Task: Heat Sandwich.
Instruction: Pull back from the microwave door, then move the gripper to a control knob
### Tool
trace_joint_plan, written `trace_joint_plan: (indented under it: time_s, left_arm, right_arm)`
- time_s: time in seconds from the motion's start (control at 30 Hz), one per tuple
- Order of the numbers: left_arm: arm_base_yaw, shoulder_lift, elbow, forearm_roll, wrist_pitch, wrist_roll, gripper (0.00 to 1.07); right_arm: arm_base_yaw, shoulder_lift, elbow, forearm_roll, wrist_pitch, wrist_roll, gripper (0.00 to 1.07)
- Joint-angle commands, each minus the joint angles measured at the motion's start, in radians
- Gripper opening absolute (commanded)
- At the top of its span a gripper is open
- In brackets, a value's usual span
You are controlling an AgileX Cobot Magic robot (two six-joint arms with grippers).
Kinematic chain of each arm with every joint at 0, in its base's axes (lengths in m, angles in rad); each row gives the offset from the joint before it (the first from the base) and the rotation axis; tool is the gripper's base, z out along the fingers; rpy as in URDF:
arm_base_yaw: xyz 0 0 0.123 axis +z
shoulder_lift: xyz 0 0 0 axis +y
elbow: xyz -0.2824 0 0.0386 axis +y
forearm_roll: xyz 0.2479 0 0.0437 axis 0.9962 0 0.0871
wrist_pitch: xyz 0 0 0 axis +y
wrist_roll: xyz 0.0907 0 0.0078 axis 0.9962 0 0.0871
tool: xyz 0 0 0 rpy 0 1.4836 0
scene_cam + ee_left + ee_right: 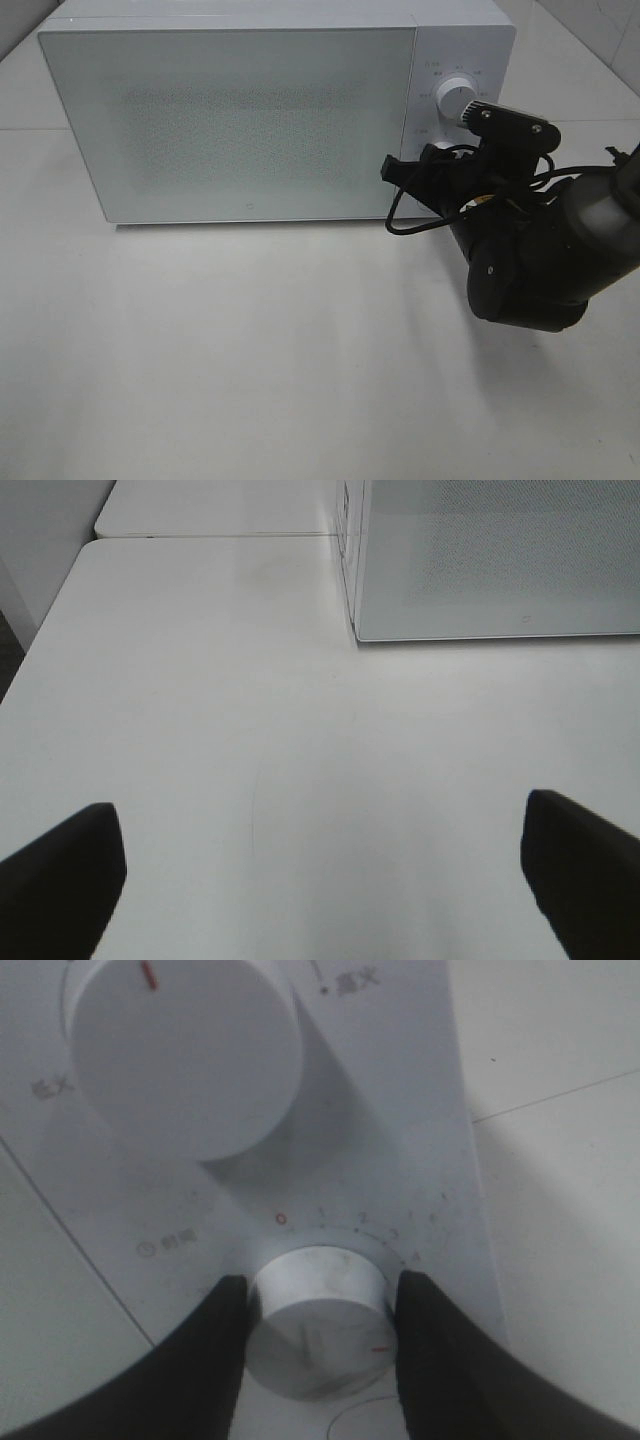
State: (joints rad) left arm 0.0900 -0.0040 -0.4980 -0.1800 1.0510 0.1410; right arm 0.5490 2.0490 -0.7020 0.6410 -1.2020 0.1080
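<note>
White plastic timer knob [318, 1338] on the microwave [240, 120] sits pinched at its rim by the right gripper [320, 1305]. It looks smooth and stiff, so it probably needs a firm squeeze. The left gripper [320, 880] gapes wide above the desk [250, 730]. The sandwich is unseen, presumably behind the closed door.

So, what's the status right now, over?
Left tool open above table. Right tool shut on lower knob. Microwave door closed; sandwich not in view.
</note>
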Motion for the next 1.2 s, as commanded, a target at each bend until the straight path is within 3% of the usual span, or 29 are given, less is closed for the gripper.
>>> trace_joint_plan:
  time_s: [0.03,1.2]
  left_arm:
    - [-0.005,-0.029,0.002,-0.006,-0.013,-0.001,1.01]
    - [-0.005,-0.029,0.002,-0.006,-0.013,-0.001,1.01]
  right_arm:
    - [-0.001,-0.007,-0.007,-0.004,-0.051,0.131,0.07]
    - [-0.002,-0.007,-0.007,0.000,-0.120,1.398,0.07]
